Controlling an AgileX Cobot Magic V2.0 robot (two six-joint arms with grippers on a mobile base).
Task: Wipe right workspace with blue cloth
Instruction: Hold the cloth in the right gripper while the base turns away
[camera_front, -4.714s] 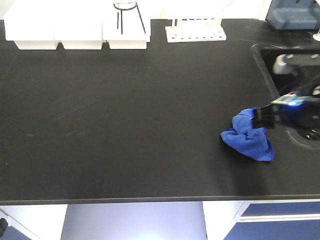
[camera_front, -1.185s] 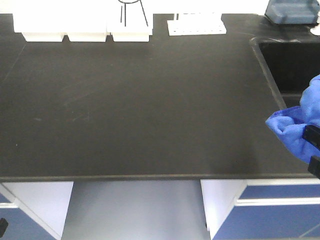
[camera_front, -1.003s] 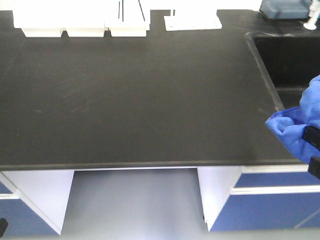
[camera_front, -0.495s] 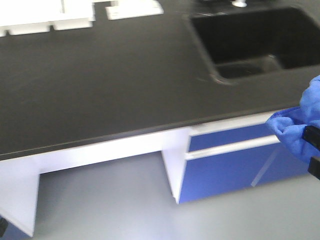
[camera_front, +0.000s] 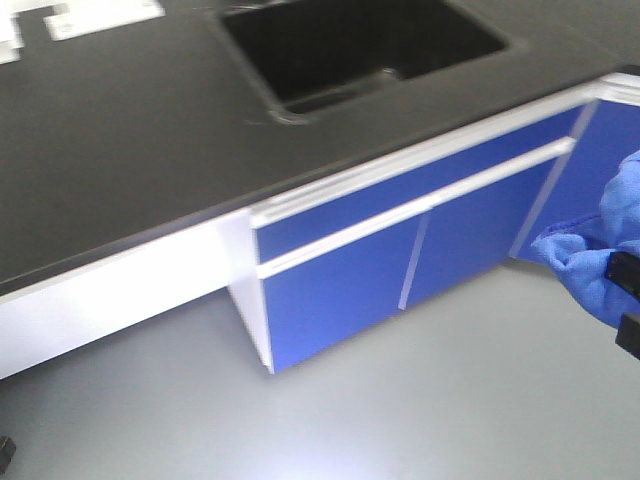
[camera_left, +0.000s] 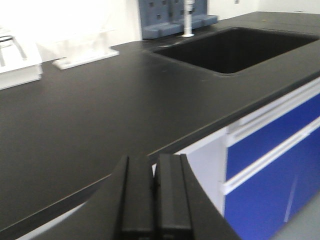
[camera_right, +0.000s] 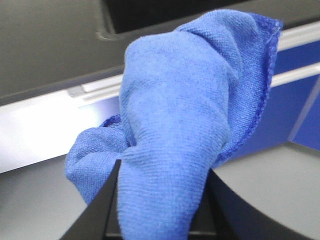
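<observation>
Front view: the cloth (camera_front: 590, 262) hangs in the right gripper (camera_front: 626, 300) over floor (camera_front: 400, 410) beside blue cabinets (camera_front: 340, 285), off the counter (camera_front: 120, 150). Left wrist view: the left gripper (camera_left: 154, 200) is closed, empty. Right wrist view: the fingers (camera_right: 100, 215) pinch one bunched fold, so jolts in transit could shake the cloth loose.

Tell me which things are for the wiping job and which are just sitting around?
For the job:
- blue cloth, pinched in the right arm's fingers

Just sitting around:
- sink basin
- black countertop around it
- white racks
- blue cabinet doors
- left arm's fingers, shut on nothing
</observation>
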